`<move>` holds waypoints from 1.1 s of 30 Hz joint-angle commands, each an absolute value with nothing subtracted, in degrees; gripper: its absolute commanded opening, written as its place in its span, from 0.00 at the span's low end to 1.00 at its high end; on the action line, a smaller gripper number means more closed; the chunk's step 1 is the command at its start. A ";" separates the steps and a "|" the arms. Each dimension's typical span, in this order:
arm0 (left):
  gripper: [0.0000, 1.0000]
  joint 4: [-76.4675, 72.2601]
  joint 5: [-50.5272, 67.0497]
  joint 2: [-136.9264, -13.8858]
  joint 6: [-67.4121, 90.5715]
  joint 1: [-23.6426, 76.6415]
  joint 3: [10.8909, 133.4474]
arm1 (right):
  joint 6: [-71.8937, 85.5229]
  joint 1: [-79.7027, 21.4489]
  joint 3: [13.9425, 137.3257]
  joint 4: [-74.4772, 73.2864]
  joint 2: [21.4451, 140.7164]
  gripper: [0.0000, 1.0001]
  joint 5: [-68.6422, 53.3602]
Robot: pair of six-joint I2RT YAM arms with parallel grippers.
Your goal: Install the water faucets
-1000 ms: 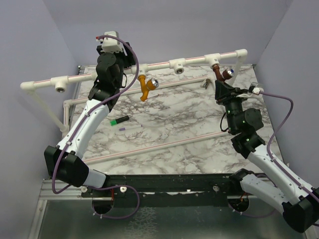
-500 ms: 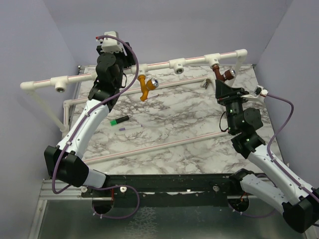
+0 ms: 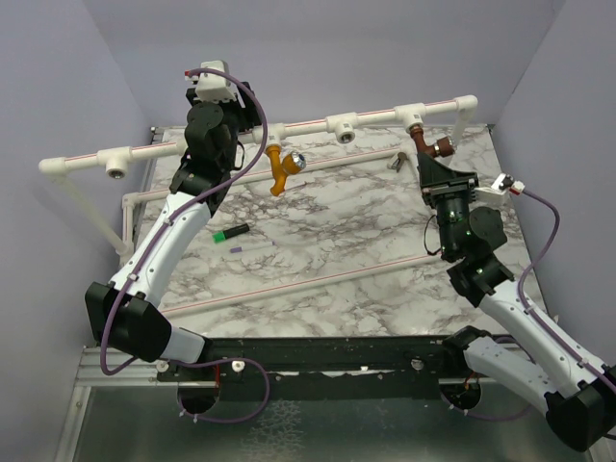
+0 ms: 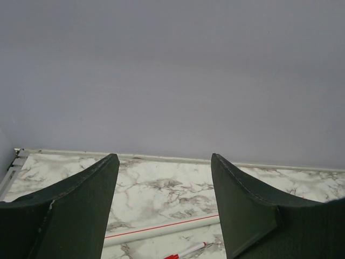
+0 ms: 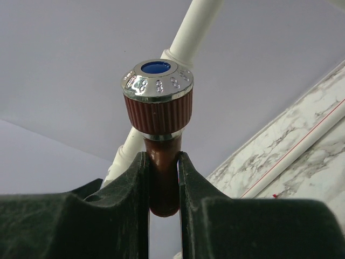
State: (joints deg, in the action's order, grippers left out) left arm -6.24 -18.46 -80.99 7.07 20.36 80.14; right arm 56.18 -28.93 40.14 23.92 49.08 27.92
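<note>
While the right gripper (image 5: 163,167) pinches the dark reddish-brown faucet (image 5: 158,105) by its stem, just under its ribbed, silver-capped knob (image 5: 157,81), that faucet hangs below the T-fitting (image 3: 415,115) near the right end of the white pipe rail (image 3: 308,125). The left gripper (image 4: 164,186) stands wide and empty by the rail's left half. The orange-yellow faucet (image 3: 280,169) sits just under the rail's middle.
</note>
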 commanded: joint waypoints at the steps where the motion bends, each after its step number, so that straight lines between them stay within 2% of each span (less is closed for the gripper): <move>1: 0.71 9.66 -16.70 -82.09 6.42 20.83 75.59 | 71.07 -29.44 42.75 22.39 49.83 0.01 26.41; 17: 0.71 9.67 -16.46 -82.00 6.51 20.83 75.31 | 91.23 -29.44 45.58 13.12 50.54 0.01 21.97; 30: 0.71 9.60 -16.18 -82.00 6.63 20.83 75.23 | 88.39 -29.44 46.31 9.94 50.02 0.01 23.87; 31: 0.71 9.62 -16.24 -82.00 6.60 20.83 75.23 | 87.33 -29.44 46.27 10.17 49.93 0.01 24.09; 33: 0.71 9.62 -16.24 -82.05 6.54 20.83 75.22 | 86.25 -29.44 46.22 10.23 49.64 0.12 24.69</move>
